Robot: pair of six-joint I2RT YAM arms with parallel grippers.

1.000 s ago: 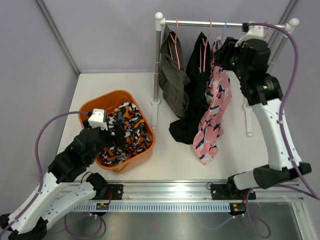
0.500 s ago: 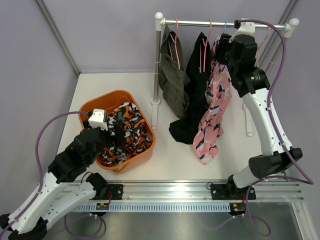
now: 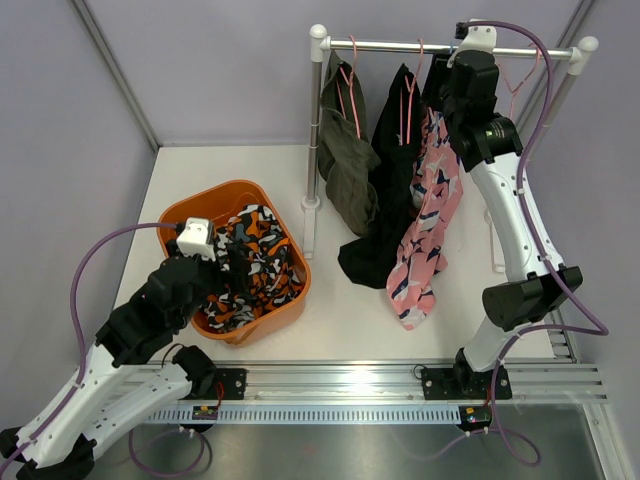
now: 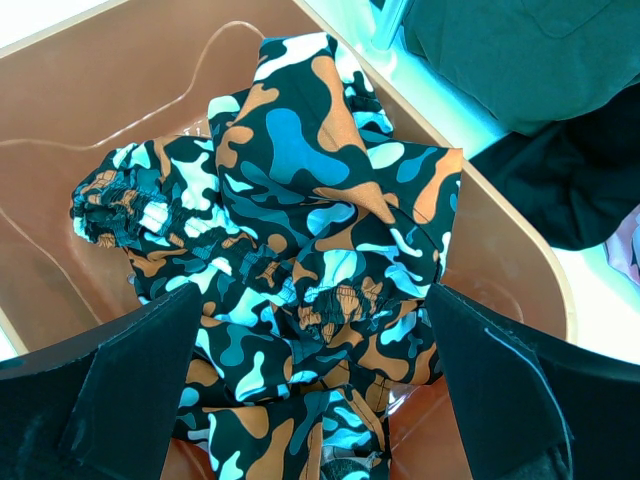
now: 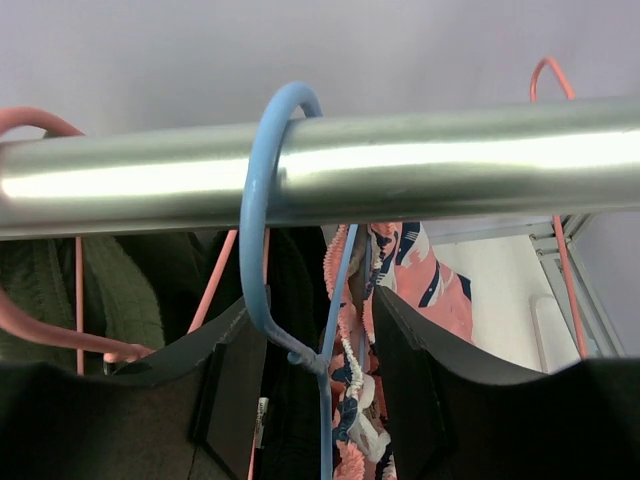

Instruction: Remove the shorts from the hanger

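The camouflage shorts (image 3: 252,262) lie crumpled in the orange tub (image 3: 287,300); my left gripper (image 3: 228,258) hovers open just above them (image 4: 300,250). The olive green shorts (image 3: 345,160), the black shorts (image 3: 380,200) and the pink patterned shorts (image 3: 430,220) hang on hangers from the metal rail (image 3: 400,46). My right gripper (image 3: 440,95) is open at the rail. In the right wrist view its fingers (image 5: 235,390) straddle the neck of the blue hanger (image 5: 262,190) with the pink shorts' waistband (image 5: 350,370) between them, not clamped.
The rack's white posts (image 3: 312,210) (image 3: 497,262) stand on the white table. An empty pink hanger (image 3: 520,78) hangs near the rail's right end. Purple walls close in the back and sides.
My right arm has moved in toward the rail, bringing its gripper onto the blue hanger over the pink shorts. The left arm and the camouflage shorts have not moved.
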